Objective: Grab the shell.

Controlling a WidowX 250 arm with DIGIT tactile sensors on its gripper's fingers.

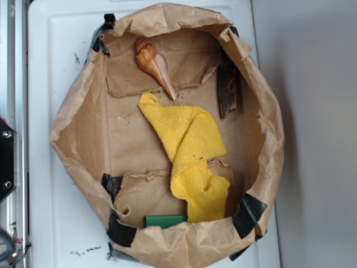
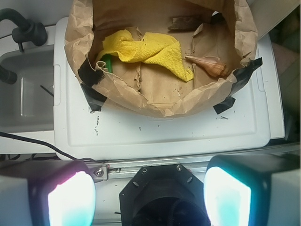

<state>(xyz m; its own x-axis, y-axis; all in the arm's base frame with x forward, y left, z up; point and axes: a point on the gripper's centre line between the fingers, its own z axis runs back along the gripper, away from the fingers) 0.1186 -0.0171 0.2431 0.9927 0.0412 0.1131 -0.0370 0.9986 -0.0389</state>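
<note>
A white plastic lid (image 1: 39, 111) carries a rolled-down brown paper bag (image 1: 72, 117) taped at its corners with black tape, and everything of interest lies on the bag's cardboard floor. The biggest thing in there is a crumpled yellow cloth (image 1: 192, 151) running across the middle. Along one wall lies a dark bark strip (image 1: 228, 92), and a green block (image 1: 165, 221) peeks out at the opposite end.

The shell (image 1: 155, 65) sits in a corner of the floor, its knobbly spire toward the bag wall and its long tail pointing in at the cloth, the tip just at the cloth's edge.

From the wrist camera the gripper (image 2: 149, 197) hangs outside the bag, well back beyond the lid's near edge, its two pads spread wide with nothing between them. The shell (image 2: 209, 64) lies ahead and off to the right in that view, beyond the bag's near wall. I'd say the pincer must travel forward and rightward over that wall, then close across the shell's narrow width.
</note>
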